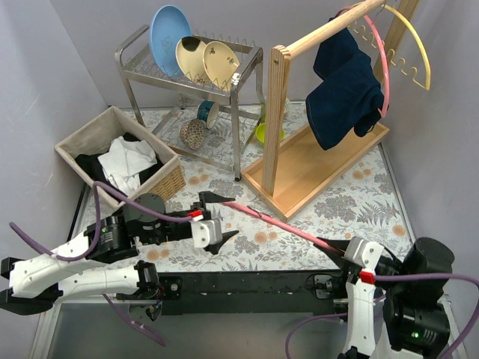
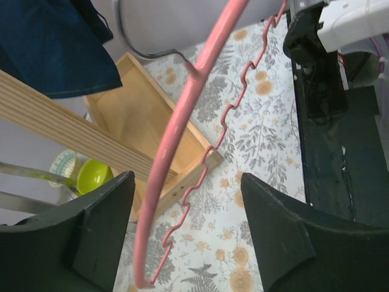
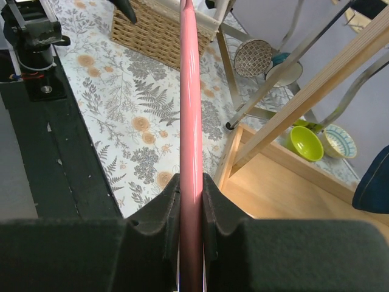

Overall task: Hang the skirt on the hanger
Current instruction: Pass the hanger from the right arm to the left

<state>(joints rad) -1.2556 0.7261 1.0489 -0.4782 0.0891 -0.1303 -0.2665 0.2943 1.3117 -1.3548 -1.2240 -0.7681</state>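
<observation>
On my right wrist feed I see the right gripper (image 3: 191, 185) clamped on the pink hanger (image 3: 189, 91), whose bar runs straight up the frame between both fingers (image 3: 159, 213). Past it lie the floral tablecloth (image 3: 146, 103), a wicker basket (image 3: 152, 30), the wooden rack (image 3: 292, 115) and a green bowl (image 3: 306, 143) just beside a patterned bowl (image 3: 339, 141)

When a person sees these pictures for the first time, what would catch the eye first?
The long pink hanger reaching across the flowered table, one end pinched by the right fingers. Then the dark blue skirt draped over the wooden rack at the back right.
</observation>
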